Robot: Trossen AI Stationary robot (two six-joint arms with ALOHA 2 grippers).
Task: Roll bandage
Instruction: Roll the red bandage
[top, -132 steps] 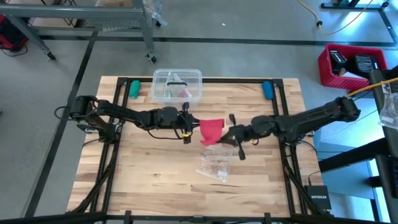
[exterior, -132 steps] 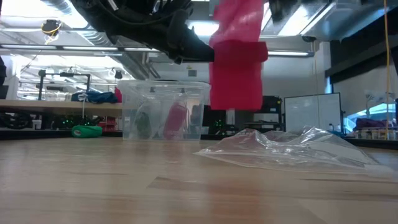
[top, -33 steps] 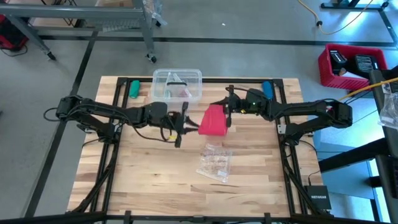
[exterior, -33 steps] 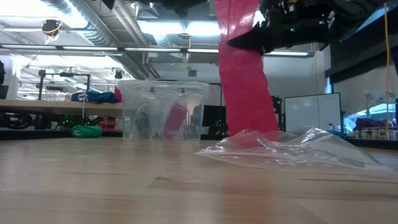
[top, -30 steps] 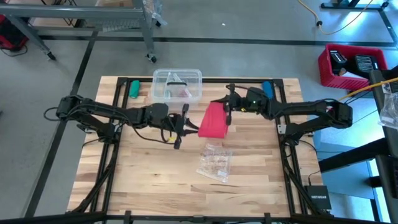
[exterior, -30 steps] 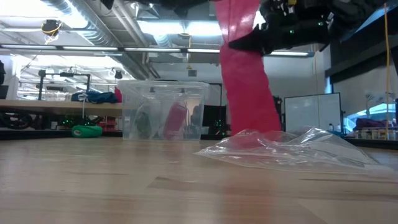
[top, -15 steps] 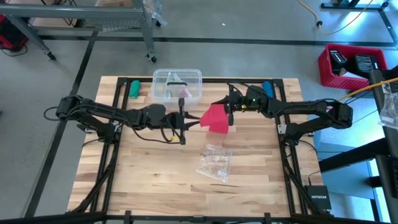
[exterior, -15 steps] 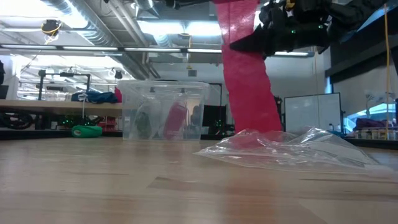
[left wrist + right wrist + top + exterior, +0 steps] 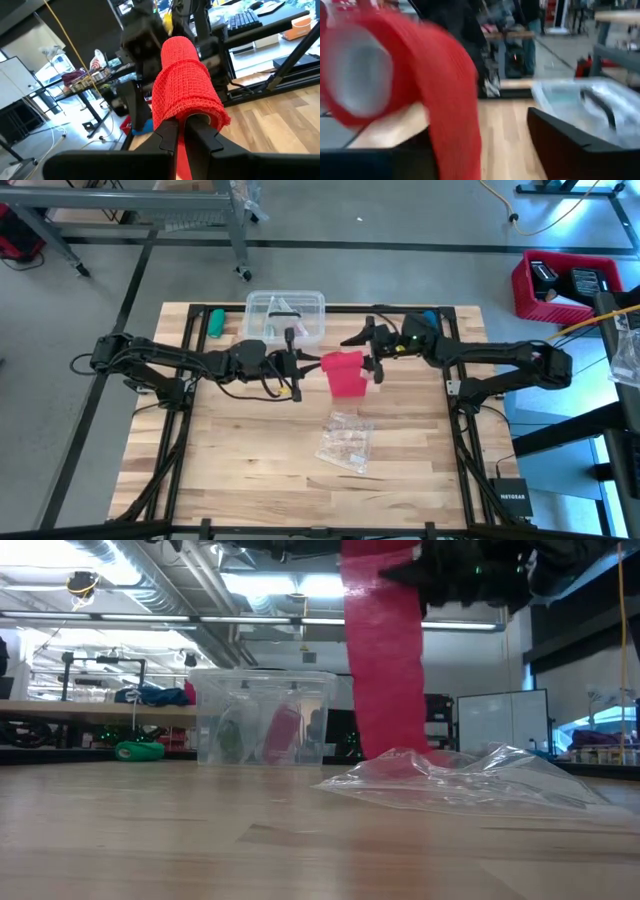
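Note:
The red-pink bandage [image 9: 345, 372] is partly wound into a roll [image 9: 182, 80] held above the middle of the table. Its free strip [image 9: 385, 670] hangs straight down, and the lower end reaches the table behind the clear wrapper [image 9: 460, 780]. My left gripper [image 9: 298, 365] points level at the roll's left end and is shut on it. My right gripper [image 9: 370, 357] stands open at the roll's right end, whose hollow [image 9: 355, 75] faces it. I cannot tell whether its fingers touch the roll. My left gripper comes level from the table's left, along the roll's axis. Its shut fingers [image 9: 170, 135] go into the roll's near end [image 9: 200, 119], and the wound layers sit around their tips. The roll hides what they pinch. The roll is lifted clear, and the strip hangs slack below.
A clear plastic box [image 9: 285, 318] with small items stands at the far edge, behind the grippers. The crumpled clear wrapper [image 9: 345, 442] lies nearer the front. A green roll [image 9: 215, 322] and a blue one [image 9: 430, 325] lie at the far corners.
My right gripper has opened and let go of the bandage, rising a little. My left gripper has rolled about its own axis and turned the roll with it. The hanging strip, slanted before, now hangs straight down, its lower end on the table.

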